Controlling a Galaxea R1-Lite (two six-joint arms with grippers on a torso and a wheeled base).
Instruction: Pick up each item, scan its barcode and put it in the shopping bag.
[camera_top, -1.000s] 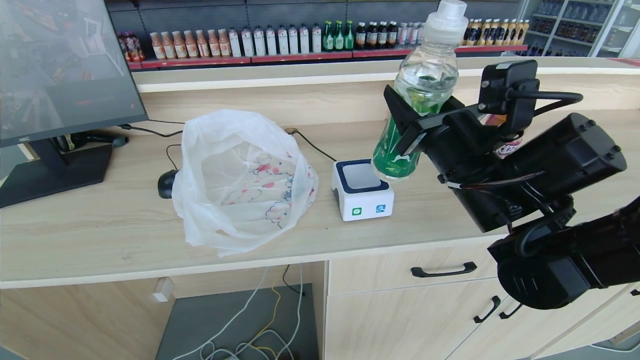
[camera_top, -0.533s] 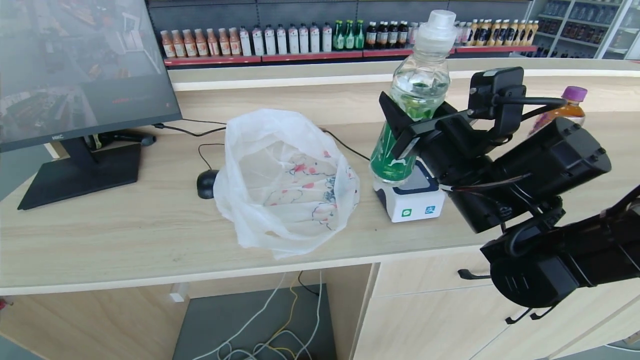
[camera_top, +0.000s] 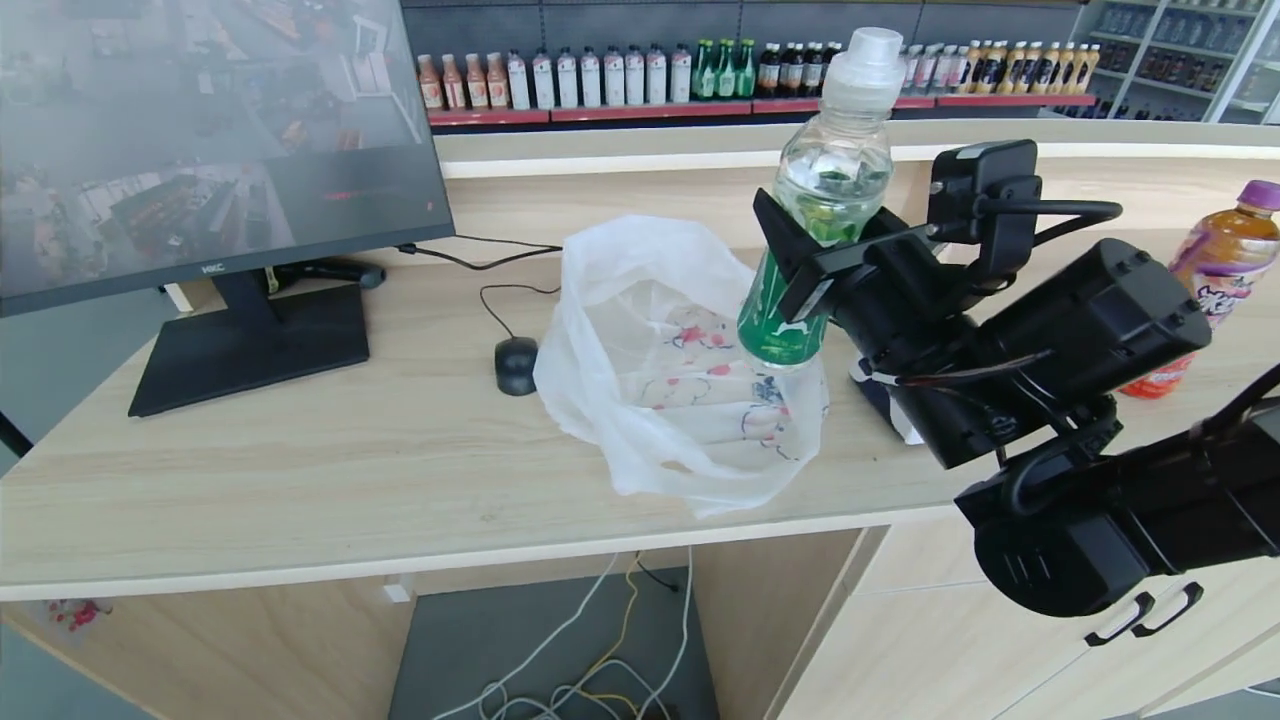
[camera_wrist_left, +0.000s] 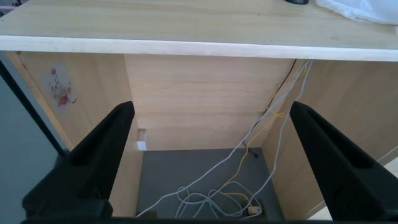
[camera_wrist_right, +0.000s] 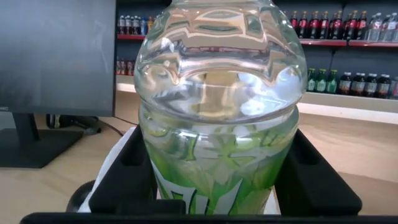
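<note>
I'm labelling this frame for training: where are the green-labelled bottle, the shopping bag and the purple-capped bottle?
green-labelled bottle (camera_top: 838, 170), head view, on its clear body above the label.
shopping bag (camera_top: 590, 380), head view, on its left-hand plastic wall.
purple-capped bottle (camera_top: 1205, 295), head view, on its label.

Colour reference:

- Bottle (camera_top: 835, 170): clear upper body, green label with white marks, translucent white cap.
- Fingers (camera_top: 785, 240) around it: matt black.
- Shopping bag (camera_top: 680, 370): translucent white, printed with red and dark blue floral motifs (the print sits on the lower half).
- Bench (camera_top: 300, 460): pale wood grain with a lighter front edge.
- Second bottle (camera_top: 1215, 270), far right: purple cap, amber contents, pink-and-white label, orange-red base.
- Mouse (camera_top: 516, 365) and monitor (camera_top: 200, 140) frame: black.
- Cables (camera_top: 600, 640) under the bench: white and yellow.
</note>
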